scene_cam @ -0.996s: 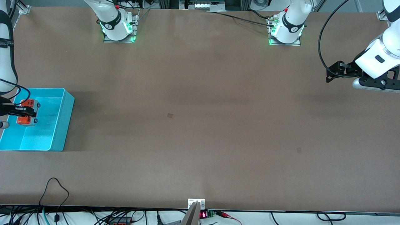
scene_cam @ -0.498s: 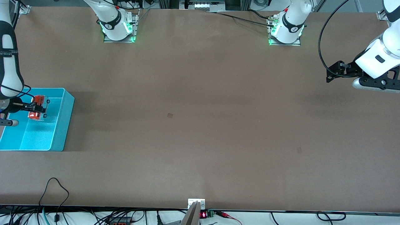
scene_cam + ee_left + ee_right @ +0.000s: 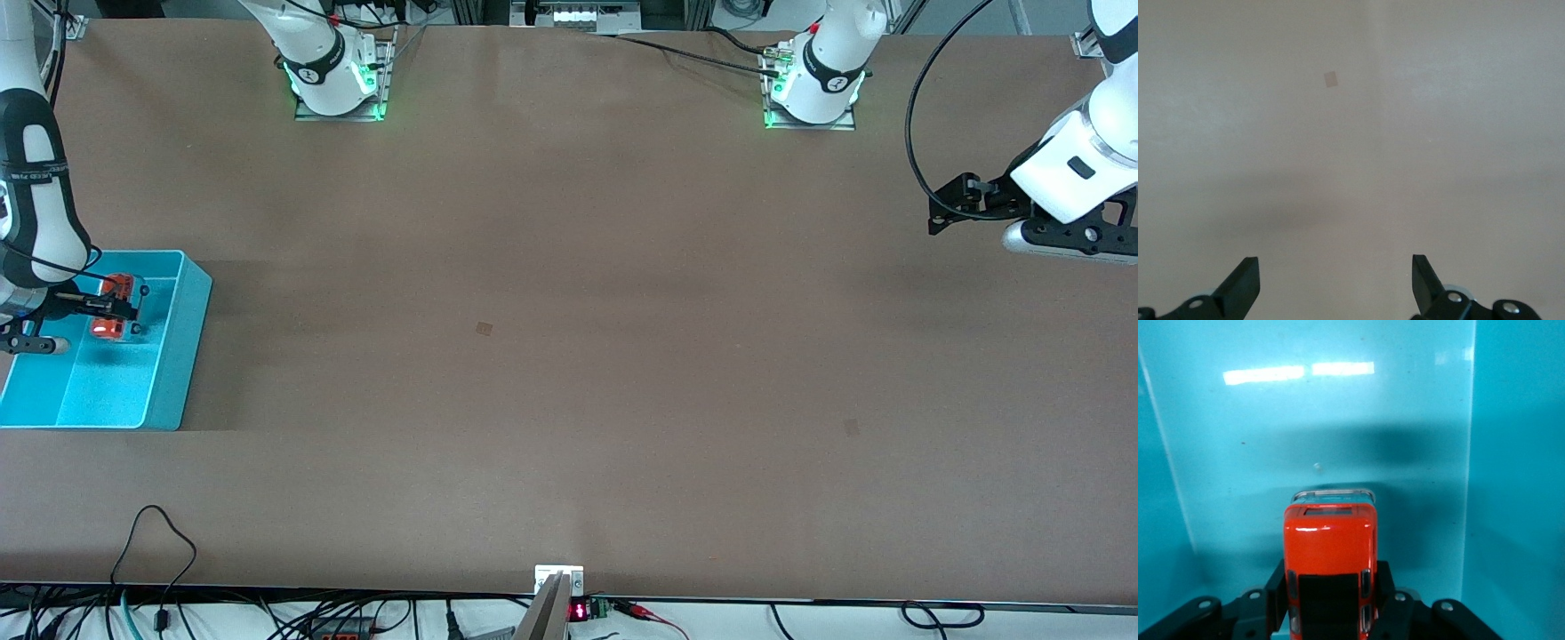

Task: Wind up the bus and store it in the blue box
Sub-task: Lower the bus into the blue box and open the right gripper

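Note:
The blue box (image 3: 188, 342) stands at the right arm's end of the table. My right gripper (image 3: 123, 308) is inside it and is shut on the bus (image 3: 108, 328), a small orange-red toy with a dark roof panel. In the right wrist view the bus (image 3: 1331, 540) sits between the black fingers (image 3: 1275, 588), its nose over the smooth floor of the blue box (image 3: 1338, 420). I cannot tell whether the bus touches the box. My left gripper (image 3: 935, 216) waits open and empty over bare table at the left arm's end, and it also shows in the left wrist view (image 3: 1335, 283).
The brown table carries two small darker patches (image 3: 484, 328) (image 3: 851, 428). The arm bases (image 3: 338, 84) (image 3: 813, 89) stand along the edge farthest from the front camera. Cables (image 3: 156, 551) lie at the nearest edge.
My right gripper has carried the bus lower into the blue box and toward its wall on the table's middle side. The left arm has not moved.

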Tool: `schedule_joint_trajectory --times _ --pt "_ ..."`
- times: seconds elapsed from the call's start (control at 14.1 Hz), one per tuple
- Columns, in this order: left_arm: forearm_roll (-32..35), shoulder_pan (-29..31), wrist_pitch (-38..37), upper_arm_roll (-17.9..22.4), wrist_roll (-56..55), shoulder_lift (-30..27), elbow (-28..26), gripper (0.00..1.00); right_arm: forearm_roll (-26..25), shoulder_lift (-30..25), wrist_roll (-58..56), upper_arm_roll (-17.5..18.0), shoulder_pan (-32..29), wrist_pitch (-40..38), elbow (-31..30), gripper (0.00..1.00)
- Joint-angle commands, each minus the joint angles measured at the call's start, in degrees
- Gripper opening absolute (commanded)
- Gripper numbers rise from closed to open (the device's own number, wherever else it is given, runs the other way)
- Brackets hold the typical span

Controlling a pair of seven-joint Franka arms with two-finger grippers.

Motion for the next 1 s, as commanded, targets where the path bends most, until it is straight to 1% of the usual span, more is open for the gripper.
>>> schedule_joint_trajectory --times 0.0,0.21,0.28,0.36,0.43,0.5,0.57,0.64,0.71,0.78,0.85,0.92 --pt "-0.59 -0.03 -1.16 -0.03 -0.01 -0.36 0.78 1.00 0.42 0.56 -5.88 0.34 -2.39 3.59 -0.43 0.00" --pt "-0.59 -0.03 -1.16 -0.03 -0.01 -0.36 0.70 1.00 0.42 1.88 -7.14 0.51 -2.85 5.80 -0.34 0.00" --pt "-0.59 -0.03 -1.16 -0.03 -0.01 -0.36 0.78 1.00 0.68 1.97 -6.79 0.60 -2.85 5.81 -0.34 0.04" --pt "-0.59 -0.03 -1.16 -0.03 0.08 -0.36 0.70 1.00 0.77 1.97 -6.26 0.69 -2.85 5.72 -0.34 0.15" --pt "-0.59 0.06 -1.16 -0.03 0.08 -0.36 0.70 1.00 1.03 2.06 -6.17 0.78 -2.76 5.81 -0.34 0.36" --pt "-0.59 0.15 -1.16 -0.03 0.08 -0.36 0.78 1.00 1.03 2.32 -5.91 0.78 -2.85 5.81 -0.25 0.61" --pt "-0.59 0.15 -1.16 -0.03 0.08 -0.36 0.79 1.00 1.12 2.50 -5.65 0.78 -2.85 5.89 -0.08 0.73" --pt "-0.59 0.06 -1.16 -0.03 0.08 -0.36 0.79 1.00 1.12 2.50 -5.56 0.78 -2.85 5.81 -0.07 0.73" --pt "-0.59 0.06 -1.16 -0.03 0.08 -0.36 0.79 1.00 1.12 2.50 -5.56 1.04 -2.85 5.81 -0.07 0.80" --pt "-0.59 0.06 -1.16 -0.03 0.08 -0.36 0.79 1.00 1.38 2.41 -5.56 1.56 -2.85 5.72 -0.07 0.98" --pt "-0.68 0.06 -1.16 -0.03 0.08 -0.36 0.79 1.00 1.91 2.15 -5.73 1.66 -2.76 5.46 -0.07 1.00" --pt "-0.68 0.06 -1.16 -0.03 0.08 -0.36 0.79 1.00 2.00 1.54 -5.82 1.83 -2.67 5.11 0.01 1.00"
